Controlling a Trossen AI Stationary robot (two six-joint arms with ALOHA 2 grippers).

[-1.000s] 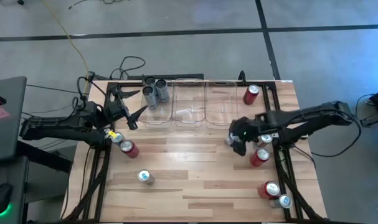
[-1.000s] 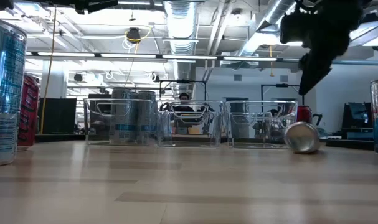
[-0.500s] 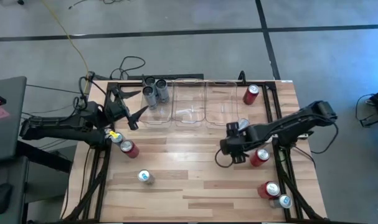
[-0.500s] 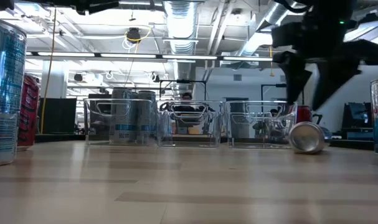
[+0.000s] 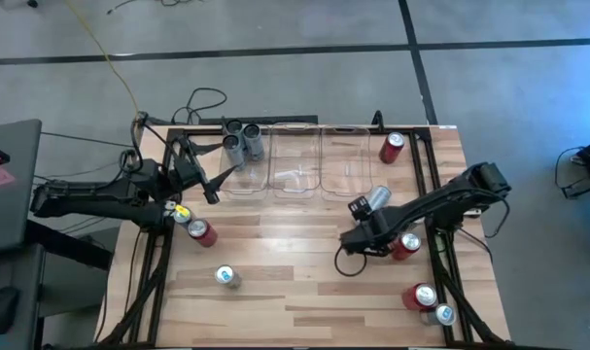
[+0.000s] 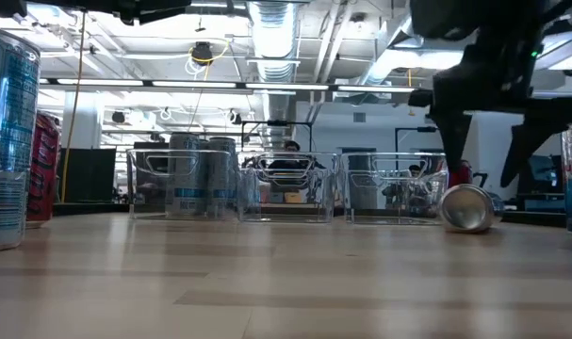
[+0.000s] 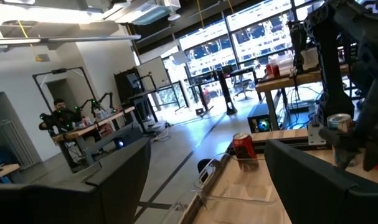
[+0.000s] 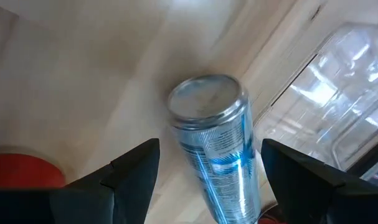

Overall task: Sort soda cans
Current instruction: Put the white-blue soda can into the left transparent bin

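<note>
Silver-blue can (image 8: 217, 149) on its side — between right tool (image 8: 204, 171) fingers.

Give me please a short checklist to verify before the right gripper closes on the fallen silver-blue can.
1. Right gripper open: ok, fingers stand apart.
2. Fallen can between the fingers: ok in the right wrist view; it lies on its side.
3. Gripper low enough to grip: cannot tell.
4. Red can clear of the arm: not ok, it sits right beside it.
5. Left bin holds grey cans; middle bin free: ok.
6. Left gripper away, open, near the left bin: ok.
</note>
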